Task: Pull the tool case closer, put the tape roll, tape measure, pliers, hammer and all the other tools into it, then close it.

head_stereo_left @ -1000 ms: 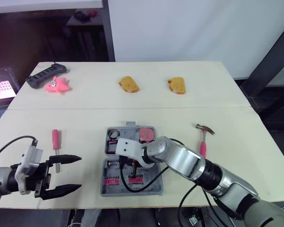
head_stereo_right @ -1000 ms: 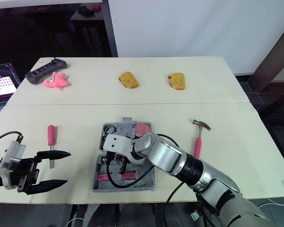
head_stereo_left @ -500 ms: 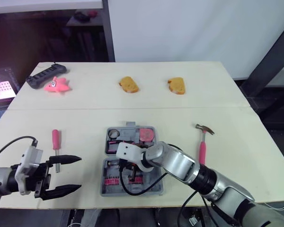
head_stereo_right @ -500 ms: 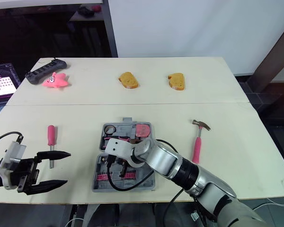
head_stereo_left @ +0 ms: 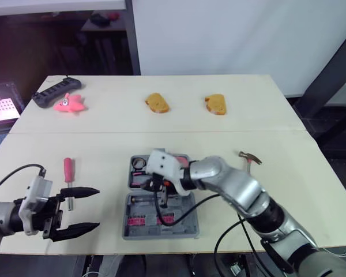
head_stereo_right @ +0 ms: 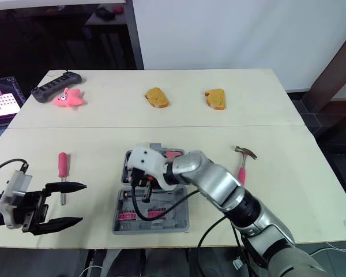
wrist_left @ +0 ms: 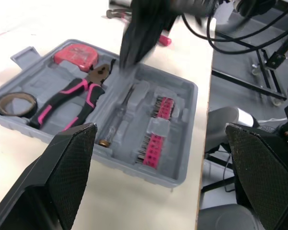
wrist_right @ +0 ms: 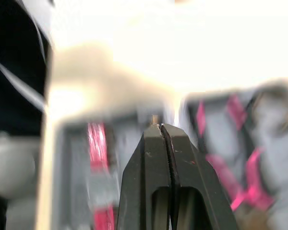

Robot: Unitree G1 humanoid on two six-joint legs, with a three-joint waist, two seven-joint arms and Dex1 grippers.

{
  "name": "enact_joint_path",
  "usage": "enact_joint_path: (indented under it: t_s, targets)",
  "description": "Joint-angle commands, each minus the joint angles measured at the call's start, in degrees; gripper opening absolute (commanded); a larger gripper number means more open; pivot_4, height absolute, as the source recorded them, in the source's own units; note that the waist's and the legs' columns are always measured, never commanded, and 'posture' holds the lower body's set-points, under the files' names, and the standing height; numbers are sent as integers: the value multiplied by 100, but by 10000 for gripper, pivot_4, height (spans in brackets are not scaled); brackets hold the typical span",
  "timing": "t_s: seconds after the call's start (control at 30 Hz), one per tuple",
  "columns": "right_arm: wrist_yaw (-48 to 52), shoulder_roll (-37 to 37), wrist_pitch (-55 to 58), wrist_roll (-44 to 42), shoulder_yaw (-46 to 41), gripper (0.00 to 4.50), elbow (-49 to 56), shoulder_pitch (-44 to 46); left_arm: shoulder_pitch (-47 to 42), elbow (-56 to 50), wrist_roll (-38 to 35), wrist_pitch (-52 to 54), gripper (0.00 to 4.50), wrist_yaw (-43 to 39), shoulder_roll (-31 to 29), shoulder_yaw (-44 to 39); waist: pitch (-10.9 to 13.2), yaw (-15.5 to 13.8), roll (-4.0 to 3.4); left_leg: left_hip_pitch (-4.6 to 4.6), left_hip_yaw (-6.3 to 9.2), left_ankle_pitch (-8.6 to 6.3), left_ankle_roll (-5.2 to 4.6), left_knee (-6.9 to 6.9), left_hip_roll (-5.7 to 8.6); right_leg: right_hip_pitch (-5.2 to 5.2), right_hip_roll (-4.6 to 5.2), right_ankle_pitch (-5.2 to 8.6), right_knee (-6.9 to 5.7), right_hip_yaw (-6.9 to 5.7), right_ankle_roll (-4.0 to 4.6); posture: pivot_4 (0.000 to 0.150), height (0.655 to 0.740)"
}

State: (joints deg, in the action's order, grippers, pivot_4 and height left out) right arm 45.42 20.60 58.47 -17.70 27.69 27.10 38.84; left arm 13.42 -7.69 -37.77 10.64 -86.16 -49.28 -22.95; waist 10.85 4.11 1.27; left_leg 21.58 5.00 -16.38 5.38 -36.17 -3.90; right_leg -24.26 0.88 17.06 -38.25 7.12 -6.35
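Tool case [head_stereo_right: 161,229] lies open at the desk's near edge, about midway along. Inside are the tape roll [wrist_left: 17,103], pliers [wrist_left: 72,98] and tape measure [wrist_left: 79,53]. The hammer [head_stereo_left: 247,172] is on the desk right of the case. A pink screwdriver [head_stereo_left: 68,178] lies left of it, toward the near left corner.

Right tool [wrist_right: 162,128] hangs over the case, closed tight, nothing held. Left tool [head_stereo_left: 95,209] is spread wide and empty beside the screwdriver.

Likely next: the hammer. Lift clear of the case wall, open before descending, and grip the handle close to the head so it won't tip.
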Motion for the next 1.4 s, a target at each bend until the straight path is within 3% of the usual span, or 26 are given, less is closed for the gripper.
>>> enact_joint_path:
  t_s: [0.03, 0.17, 0.23, 0.37, 0.53, 0.63, 0.9, 1.17, 1.4]
  targets:
    - [227, 586, -89, -401, -869, 403, 605, -399, 80, 188, 0, -81, 45000, 6, 13, -187, -1, -16, 2, 1, 0, 0, 0, 1, 0, 1, 0, 0, 5, 0, 0, 1500, 7400]
    - [349, 1706, -374, -516, -2410, 403, 613, -1759, 471, 689, 96, -369, 45000, -58, 61, -588, -2, -56, 6, 15, -2, -2, -3, 1, 1, 5, 4, 2, 25, -1, -1, 1500, 7400]
    - [410, 2205, -865, -351, -3341, 403, 329, -2929, 455, 1302, 311, -673, 45000, 101, 14, -817, 0, -77, 2, 18, -11, -11, -18, 2, 5, 1, 7, 3, 30, 2, -3, 1500, 7400]
    - [405, 2439, -1793, -191, -4915, 17681, -311, -4611, 155, 2863, 774, -1383, 45000, 359, -324, -1176, 2, -145, 2, 4, -8, -23, -40, 4, 3, 2, -3, 11, 21, 2, 2, 1500, 7400]
    - [615, 2383, -2556, -226, -6041, 43407, -828, -5648, -148, 4235, 916, -1848, 45000, 392, -689, -1429, 2, -11, 4, -23, -31, -19, -34, -6, 5, 25, -1, 19, 22, 28, 26, 1500, 7400]
    - [668, 2254, -3275, -6, -6350, 44315, -1388, -6306, -426, 5145, 990, -2167, 45000, 504, -883, -1544, -2, -11, 23, -27, -29, -19, -33, -3, 4, 29, -3, 21, 22, 27, 27, 1500, 7400]
    - [485, 1922, -3706, -105, -6225, 44315, -1523, -6511, -941, 6040, 1134, -2630, 45000, 570, -950, -1420, 1, -3, 16, -27, -31, -18, -30, -1, 4, 28, -3, 20, 19, 30, 26, 1500, 7400]
    - [212, 1879, -3425, -280, -6055, 44315, -925, -6441, -1307, 5892, 1226, -2700, 45000, 512, -692, -1056, -1, -30, 11, -25, -29, -16, -27, -1, 4, 32, -3, 21, 17, 30, 24, 1500, 7400]
    - [-1119, 1528, -1643, -725, -5420, 44315, 463, -5620, -1312, 4007, 937, -1748, 45000, 173, -134, -389, -3, -19, 8, -28, -24, -13, -22, -4, 3, 37, -6, 10, 10, 30, 6, 1500, 7400]
